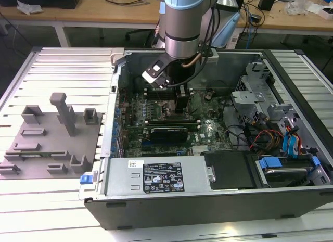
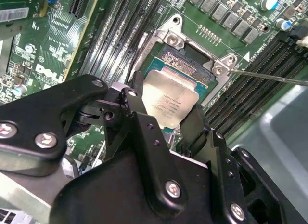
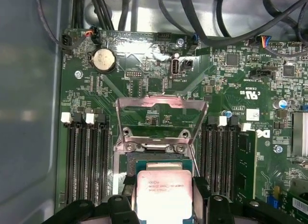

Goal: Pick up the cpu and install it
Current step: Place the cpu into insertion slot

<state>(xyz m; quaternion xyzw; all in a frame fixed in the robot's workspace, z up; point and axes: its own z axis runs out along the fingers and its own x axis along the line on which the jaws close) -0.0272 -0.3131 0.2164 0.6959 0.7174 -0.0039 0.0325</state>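
The cpu (image 2: 172, 98), a flat square chip with a pale silver top, sits between the black fingers (image 2: 136, 98) of my gripper (image 2: 166, 113), which is shut on its two side edges. In the first wrist view the cpu (image 3: 163, 195) is over the near part of the dark socket (image 3: 159, 159), tilted a little, and I cannot tell if it rests in it. The socket's metal load frame (image 3: 161, 119) stands flipped open behind it. In the exterior view the gripper (image 1: 182, 104) reaches down onto the motherboard (image 1: 208, 130) inside the open computer case.
Memory slots (image 3: 86, 156) flank the socket on both sides. A thin lever wire (image 2: 269, 77) sticks out beside the socket. An expansion card (image 1: 169, 132), the power supply (image 1: 156, 177) and cables (image 1: 260, 135) fill the case. A grey tray (image 1: 49, 143) with upright blocks lies outside on the exterior view's left.
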